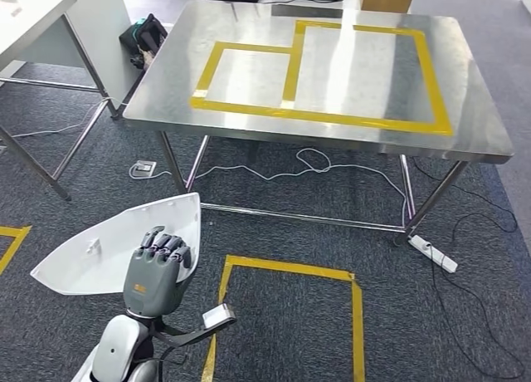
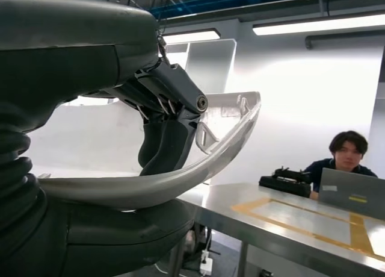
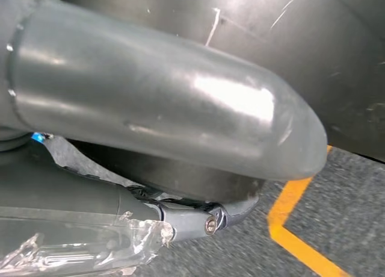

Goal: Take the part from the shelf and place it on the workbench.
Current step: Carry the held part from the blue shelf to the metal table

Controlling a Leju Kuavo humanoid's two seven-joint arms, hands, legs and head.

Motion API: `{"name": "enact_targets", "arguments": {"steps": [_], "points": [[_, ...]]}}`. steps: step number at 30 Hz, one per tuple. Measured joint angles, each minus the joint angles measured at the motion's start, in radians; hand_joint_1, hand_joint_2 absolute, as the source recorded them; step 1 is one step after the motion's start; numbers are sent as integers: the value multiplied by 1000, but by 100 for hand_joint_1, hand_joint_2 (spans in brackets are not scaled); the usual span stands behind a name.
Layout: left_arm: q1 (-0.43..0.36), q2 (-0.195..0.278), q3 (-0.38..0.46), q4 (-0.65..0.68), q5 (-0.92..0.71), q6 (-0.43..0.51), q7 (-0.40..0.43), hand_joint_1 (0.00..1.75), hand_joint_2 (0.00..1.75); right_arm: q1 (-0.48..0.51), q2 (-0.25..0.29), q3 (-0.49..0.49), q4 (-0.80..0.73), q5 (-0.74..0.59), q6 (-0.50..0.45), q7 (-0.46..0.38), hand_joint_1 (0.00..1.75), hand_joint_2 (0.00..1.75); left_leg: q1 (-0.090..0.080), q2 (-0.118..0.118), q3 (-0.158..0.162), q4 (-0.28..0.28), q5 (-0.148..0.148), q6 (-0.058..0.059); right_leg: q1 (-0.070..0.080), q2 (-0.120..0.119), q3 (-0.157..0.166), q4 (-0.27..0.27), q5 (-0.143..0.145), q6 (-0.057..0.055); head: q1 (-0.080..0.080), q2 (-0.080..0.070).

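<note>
Carry phase: left hand (image 1: 153,270) has the white part (image 1: 119,245), fingers (image 1: 164,242) curled over its rim and thumb under it per the left wrist view, so it's gripped, not just resting. Part is in the air over the carpet, low left in the head view, well short of the steel table (image 1: 475,108) with the yellow tape outline (image 1: 325,116). Shelf pick looks done; placing not yet done. Next move, my read: close the gap to the table, lift the part above the tabletop edge, then set it down inside the taped area, probably the smaller box on the near-left side. Part is a curved shell, long axis running roughly left-right across the robot's front, tapered end pointing to its left, broad end toward the table, hollow side up. Right hand (image 3: 172,138): seen too close in its wrist view, can't tell if the fingers are open or closed.
</note>
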State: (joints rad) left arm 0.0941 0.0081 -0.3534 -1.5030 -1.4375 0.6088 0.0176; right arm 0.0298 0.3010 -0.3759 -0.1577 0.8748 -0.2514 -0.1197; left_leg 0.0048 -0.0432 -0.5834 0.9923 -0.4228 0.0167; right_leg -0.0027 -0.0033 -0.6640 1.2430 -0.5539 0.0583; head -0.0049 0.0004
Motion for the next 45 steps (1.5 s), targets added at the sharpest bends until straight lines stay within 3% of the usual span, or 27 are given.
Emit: {"name": "enact_targets", "arguments": {"steps": [2,4,5,7,9,12,16,24,27,31,35,37,38,40,42,43,45], "points": [[0,1,0,0,-3,1,-1,175,175,-1,0,-1,0,-4,-1,-7,0,0,-1,-12,4,4,-5,-8,-4,9,54,-133,69,0,1,0],[-1,4,-1,0,-6,4,-9,175,175,-3,0,-1,0,-4,7,-11,0,0,-5,-16,2,8,-7,-13,-7,21,86,-206,91,-5,0,0],[-2,6,-3,0,-5,8,-18,175,175,-4,0,-1,0,-3,12,-12,0,0,-7,-17,-1,10,-6,-9,-8,25,89,-214,90,-8,-1,0],[-5,13,-9,0,6,17,-43,175,175,-5,0,-2,0,-2,17,-12,0,0,-8,-16,-2,7,-3,6,-8,27,88,-215,94,-12,-3,0],[-12,21,-19,0,35,26,-79,175,175,-5,0,-2,0,0,21,-12,0,0,-7,-15,1,2,-1,11,-6,29,88,-215,94,-16,-3,0],[-31,37,-38,6,124,29,-168,175,175,-6,0,-2,0,5,26,-12,0,0,-6,-14,3,-6,3,1,-2,29,87,-215,93,-25,-3,0],[-53,53,-53,23,223,28,-280,175,175,-7,0,-1,0,10,29,-14,0,0,-2,-14,4,-12,5,-30,1,28,86,-214,94,-31,-3,0],[-61,72,-77,35,336,35,-477,175,175,-7,0,0,0,24,29,-13,0,0,-3,-14,3,-11,5,-34,-1,29,88,-217,96,-31,-2,0],[-69,76,-88,36,376,31,-544,175,175,-8,-1,4,0,35,29,-13,0,0,-6,-14,2,-8,4,-30,-5,29,89,-220,97,-27,-3,0],[-89,77,-95,39,395,25,-576,175,175,-8,0,12,-1,46,31,-14,0,0,-11,-14,1,-3,-2,-19,-9,29,90,-221,96,-21,-3,0],[-105,76,-96,45,397,22,-582,175,175,-9,-1,18,-1,50,31,-14,0,0,-14,-13,1,-7,-3,-5,-12,29,95,-223,105,-6,-2,0],[-110,74,-97,45,398,22,-583,175,175,-9,-2,19,-2,50,31,-14,0,0,-9,-12,8,-16,-6,6,-10,26,86,-204,103,4,0,0],[-112,74,-98,46,398,22,-584,175,175,-10,-2,19,-2,50,31,-14,0,0,-6,-12,12,-18,-10,11,-9,24,70,-176,88,7,4,0],[-112,72,-99,48,398,22,-588,175,175,-10,-4,22,-2,51,31,-14,0,0,-3,-12,19,-19,-20,18,-8,19,7,-66,37,11,12,0],[-111,72,-100,52,397,22,-593,175,175,-10,-5,24,-2,51,29,-13,0,0,-3,-10,27,-18,-28,16,-8,17,-62,46,-1,13,14,0],[-111,72,-101,55,395,22,-594,175,175,-9,-6,24,-2,51,28,-12,0,0,-1,-10,35,-18,-34,14,-9,16,-76,60,4,13,15,0],[-111,72,-101,61,389,23,-594,175,175,-9,-7,25,-2,52,28,-10,0,0,5,-11,57,-17,-49,6,-13,15,-45,-21,67,19,15,0]]}}
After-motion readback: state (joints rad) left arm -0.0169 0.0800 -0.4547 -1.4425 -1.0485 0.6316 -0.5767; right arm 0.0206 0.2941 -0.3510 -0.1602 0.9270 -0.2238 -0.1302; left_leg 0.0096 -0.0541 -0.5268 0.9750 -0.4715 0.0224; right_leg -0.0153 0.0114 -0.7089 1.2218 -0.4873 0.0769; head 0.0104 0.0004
